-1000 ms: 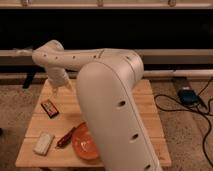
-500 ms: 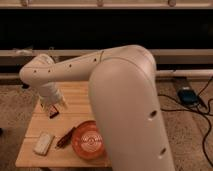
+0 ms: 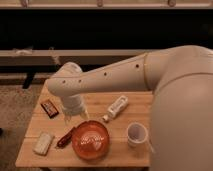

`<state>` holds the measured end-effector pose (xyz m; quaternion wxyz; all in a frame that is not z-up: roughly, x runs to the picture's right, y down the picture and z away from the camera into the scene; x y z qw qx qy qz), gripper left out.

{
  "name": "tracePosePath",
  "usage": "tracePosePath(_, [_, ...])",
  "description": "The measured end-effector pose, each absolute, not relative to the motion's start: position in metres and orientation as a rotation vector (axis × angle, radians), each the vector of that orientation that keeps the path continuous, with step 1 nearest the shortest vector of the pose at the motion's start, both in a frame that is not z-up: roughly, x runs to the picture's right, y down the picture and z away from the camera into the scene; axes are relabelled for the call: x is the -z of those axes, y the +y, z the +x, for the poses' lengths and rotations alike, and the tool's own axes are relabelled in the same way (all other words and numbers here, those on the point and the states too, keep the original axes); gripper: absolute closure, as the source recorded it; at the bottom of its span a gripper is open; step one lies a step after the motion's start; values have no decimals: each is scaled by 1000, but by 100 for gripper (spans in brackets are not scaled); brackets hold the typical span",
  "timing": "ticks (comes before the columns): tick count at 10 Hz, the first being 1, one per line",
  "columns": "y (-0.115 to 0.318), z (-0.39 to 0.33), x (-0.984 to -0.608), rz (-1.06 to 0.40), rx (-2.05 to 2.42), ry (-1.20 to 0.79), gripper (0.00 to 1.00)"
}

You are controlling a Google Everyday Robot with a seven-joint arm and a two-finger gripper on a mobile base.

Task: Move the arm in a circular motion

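Observation:
The arm is cream-white and thick, with small dark holes. It reaches from the right edge across to a rounded elbow at the left. A short wrist points down from the elbow. The gripper hangs well above the wooden table, beside the far rim of an orange bowl. It holds nothing that I can see.
On the table lie a brown snack bar at the far left, a white packet at the front left, a reddish-brown wrapped item, a white bottle on its side and a white cup. A dark wall and rail run behind.
The elbow and gripper have moved to the right, toward the orange bowl. The thick upper segment has swung right, uncovering the white bottle and the cup.

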<state>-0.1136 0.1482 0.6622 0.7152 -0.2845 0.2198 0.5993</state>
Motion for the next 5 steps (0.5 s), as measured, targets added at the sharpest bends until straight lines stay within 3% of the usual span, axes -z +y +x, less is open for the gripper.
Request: tracePosePath(5, [116, 34, -670, -564, -1578, 547, 35])
